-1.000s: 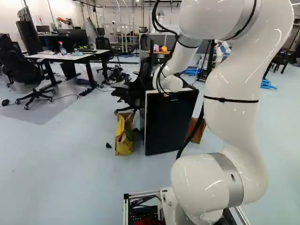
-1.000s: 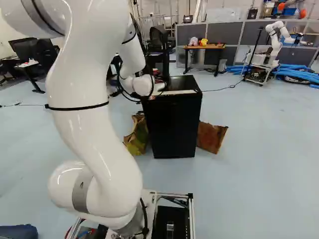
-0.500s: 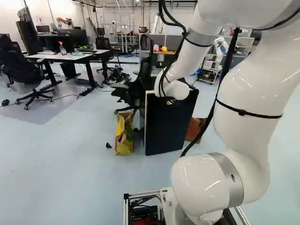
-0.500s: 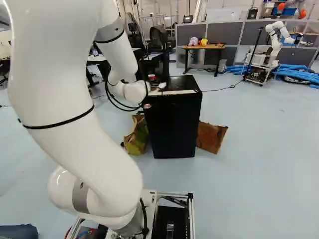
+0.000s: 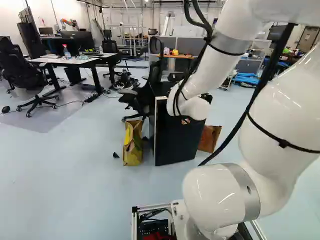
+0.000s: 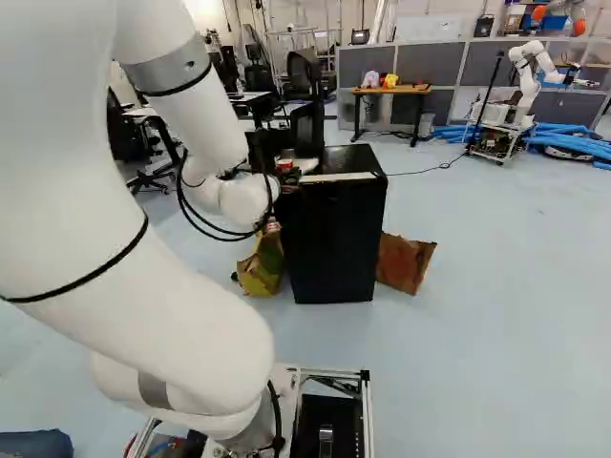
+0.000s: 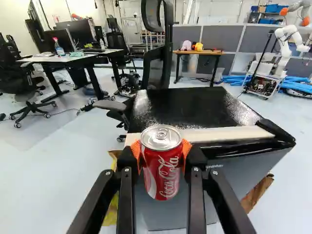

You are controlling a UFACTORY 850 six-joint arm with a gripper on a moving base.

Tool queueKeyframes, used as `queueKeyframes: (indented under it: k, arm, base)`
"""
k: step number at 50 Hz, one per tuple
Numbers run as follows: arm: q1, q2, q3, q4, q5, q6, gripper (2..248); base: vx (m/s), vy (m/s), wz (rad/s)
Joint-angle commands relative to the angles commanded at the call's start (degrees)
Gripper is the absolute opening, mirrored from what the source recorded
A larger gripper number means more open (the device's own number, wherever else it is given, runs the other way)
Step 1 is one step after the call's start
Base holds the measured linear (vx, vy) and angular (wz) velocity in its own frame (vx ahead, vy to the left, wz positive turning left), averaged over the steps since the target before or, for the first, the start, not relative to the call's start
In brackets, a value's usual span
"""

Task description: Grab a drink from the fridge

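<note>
My gripper point(image 6: 288, 179) is largely hidden behind the wrist in the right base view, close to the front left of the black fridge point(image 6: 334, 239). A red drink can point(image 6: 284, 165) shows just past the wrist there. Seen from the wrist, the gripper point(image 7: 162, 158) is shut on the upright red can point(image 7: 163, 168), its orange pads pressed to both sides. Behind the can lies the fridge's glossy black top point(image 7: 190, 105), with a pale strip along its front. The fridge looks shut.
A yellow-brown bag point(image 5: 132, 145) stands left of the fridge, a brown one point(image 6: 406, 262) to its right. An office chair point(image 7: 158, 53) is close behind the fridge's left side. Desks point(image 5: 70, 61) stand farther left. Another robot point(image 6: 523, 81) stands at the far right.
The arm has drawn back and lower, leftward in the right base view, carrying the can with it. The base and fridge have stayed put.
</note>
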Motion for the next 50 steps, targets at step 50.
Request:
queueKeyframes:
  k: [50]
  arm:
    - [0.67,10.93,13.47,1.29,-0.57,-1.03,100]
  base:
    - [0.000,0.000,0.000]
